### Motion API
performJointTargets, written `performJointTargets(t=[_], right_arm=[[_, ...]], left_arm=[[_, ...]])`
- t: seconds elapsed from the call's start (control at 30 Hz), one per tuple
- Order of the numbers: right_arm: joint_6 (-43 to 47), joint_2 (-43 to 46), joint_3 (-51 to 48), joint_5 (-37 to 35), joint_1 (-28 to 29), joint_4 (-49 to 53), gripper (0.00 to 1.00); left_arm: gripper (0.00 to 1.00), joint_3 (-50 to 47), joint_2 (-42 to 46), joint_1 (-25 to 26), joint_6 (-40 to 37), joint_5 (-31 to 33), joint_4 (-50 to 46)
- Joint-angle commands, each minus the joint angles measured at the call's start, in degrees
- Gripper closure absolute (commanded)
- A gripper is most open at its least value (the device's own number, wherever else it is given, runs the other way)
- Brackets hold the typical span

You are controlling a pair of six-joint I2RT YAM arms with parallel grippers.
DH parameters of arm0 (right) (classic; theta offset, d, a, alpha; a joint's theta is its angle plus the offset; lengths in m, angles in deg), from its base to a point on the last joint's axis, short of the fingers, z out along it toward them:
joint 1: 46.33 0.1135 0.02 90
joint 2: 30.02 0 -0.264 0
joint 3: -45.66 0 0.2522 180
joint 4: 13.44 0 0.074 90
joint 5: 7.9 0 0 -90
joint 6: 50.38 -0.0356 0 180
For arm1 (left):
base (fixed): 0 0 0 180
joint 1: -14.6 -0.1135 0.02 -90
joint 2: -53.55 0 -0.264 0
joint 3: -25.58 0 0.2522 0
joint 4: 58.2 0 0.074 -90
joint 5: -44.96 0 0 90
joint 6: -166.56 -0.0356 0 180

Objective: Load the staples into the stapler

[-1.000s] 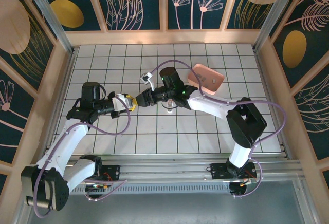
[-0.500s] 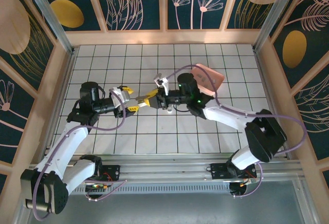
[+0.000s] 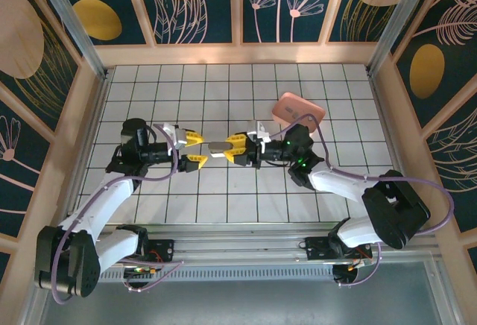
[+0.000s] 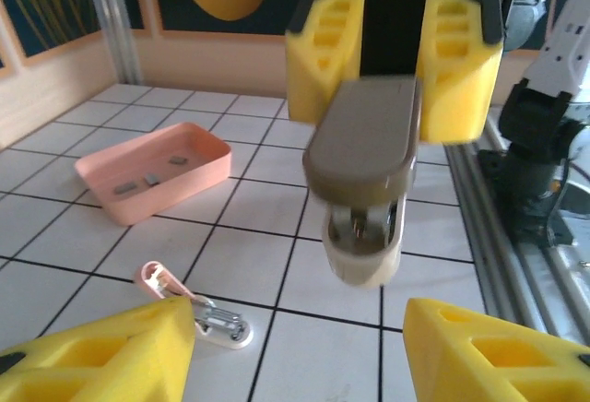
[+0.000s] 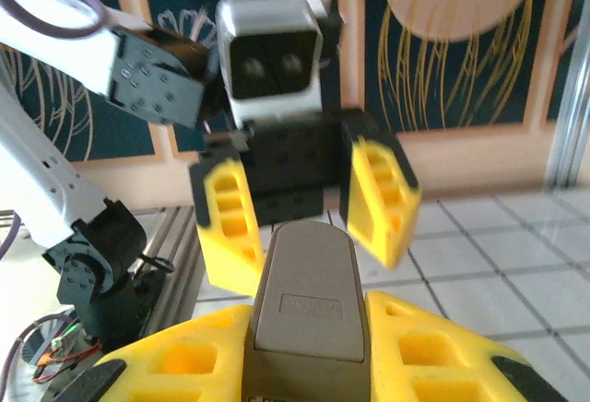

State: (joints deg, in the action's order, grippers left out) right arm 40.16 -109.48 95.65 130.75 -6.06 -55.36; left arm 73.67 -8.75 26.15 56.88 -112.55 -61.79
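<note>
- The stapler (image 3: 218, 147) hangs level above the tiled floor, between the two arms, its nose toward the left arm.
- The right gripper (image 3: 237, 148) clamps its rear end; the left gripper (image 3: 194, 150) faces the nose, jaws apart, holding nothing.
- The staples (image 4: 147, 181) lie loose in the pink tray (image 4: 109, 201), close together.
- We judge this the opening step: next the left gripper must close squarely on the free end to bare the rail.
</note>
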Motion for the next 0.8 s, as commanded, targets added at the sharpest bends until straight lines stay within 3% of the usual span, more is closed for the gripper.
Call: performJointTargets(t=[0.0,0.3,0.77], right_arm=[[-0.5,-1.3,0.0,2.9,-0.3,-11.1,1.00],[-1.1,-4.5,2.6,3.1,1.3,-11.3,1.00],[-1.5,-6.9,4.1,3.0,2.8,-12.7,1.00]], left_arm=[[0.39,0.6,-0.4,0.7,1.4,-4.9,2.0],[0.42,2.0,-1.1,1.3,-2.4,-8.1,-1.2],[0.54,3.2,-2.6,1.5,-7.1,-11.3,-5.5]])
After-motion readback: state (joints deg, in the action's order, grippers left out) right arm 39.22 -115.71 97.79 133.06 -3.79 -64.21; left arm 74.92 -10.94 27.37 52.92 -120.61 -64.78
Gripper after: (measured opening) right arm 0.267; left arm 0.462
